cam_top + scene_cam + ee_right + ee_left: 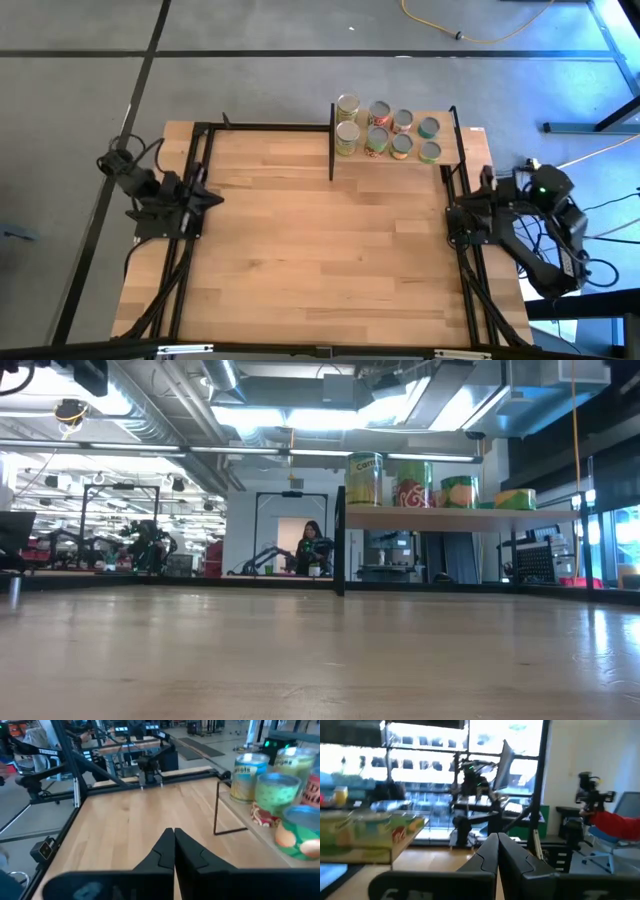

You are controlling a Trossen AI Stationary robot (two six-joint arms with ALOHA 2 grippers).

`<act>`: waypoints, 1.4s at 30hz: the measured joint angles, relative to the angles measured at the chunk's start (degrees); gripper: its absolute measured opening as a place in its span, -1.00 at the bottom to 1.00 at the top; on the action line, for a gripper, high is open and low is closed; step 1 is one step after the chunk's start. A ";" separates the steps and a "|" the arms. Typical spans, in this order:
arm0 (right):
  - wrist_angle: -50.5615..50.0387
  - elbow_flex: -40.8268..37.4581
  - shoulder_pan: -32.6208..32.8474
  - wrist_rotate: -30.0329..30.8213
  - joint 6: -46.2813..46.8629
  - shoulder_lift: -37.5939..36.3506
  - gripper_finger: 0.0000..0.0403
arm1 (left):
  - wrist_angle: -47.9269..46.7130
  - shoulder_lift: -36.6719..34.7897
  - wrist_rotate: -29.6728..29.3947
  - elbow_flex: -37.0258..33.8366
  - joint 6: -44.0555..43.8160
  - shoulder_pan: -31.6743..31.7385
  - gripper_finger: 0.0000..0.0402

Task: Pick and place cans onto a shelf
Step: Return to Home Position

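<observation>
Late stage of the can-shelving task, with clock directions taken from the high view. Eight cans (376, 141) in two rows of four on the shelf (447, 118), at about 1 o'clock on the table (320, 240). A yellow-green can (347, 105) at the rows' 9 o'clock end, a teal can (428, 127) at the 3 o'clock end. From table height, four of them in a line along the raised board. No can on the tabletop below and none between either pair of jaws. Left arm (165, 200) folded at the table's 9 o'clock edge, left jaws closed on nothing, fingers (487, 857) pressed tip to tip. Right arm (500, 215) folded at the 3 o'clock edge, right jaws likewise closed and empty, fingers (162, 852) touching. Placing judged complete, though both arms are still moving.
</observation>
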 joint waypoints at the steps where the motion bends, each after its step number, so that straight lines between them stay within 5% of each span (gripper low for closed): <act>1: 1.27 -1.36 0.00 -0.59 0.00 -0.04 -0.99 | 2.02 0.02 0.93 -1.12 1.36 0.02 -1.00; 8: 12.08 -9.23 0.02 -5.93 2.95 -0.10 -0.99 | 13.78 0.01 3.84 -8.62 3.93 0.00 -1.00; 23: 13.61 -11.34 0.00 -5.30 4.15 -0.10 -1.00 | 16.54 0.00 3.83 -12.19 1.29 0.00 -1.00; 31: 14.30 -11.34 0.00 4.86 7.67 -0.10 -0.99 | 16.54 0.00 2.14 -12.19 1.10 0.00 -1.00; 36: 24.98 -11.50 0.02 11.01 13.29 -0.09 -0.99 | 17.00 0.00 1.38 -12.19 0.86 0.02 -1.00; 42: 39.88 -19.19 0.02 11.10 15.76 -0.10 -0.99 | 17.02 0.00 1.38 -12.19 1.23 0.02 -1.00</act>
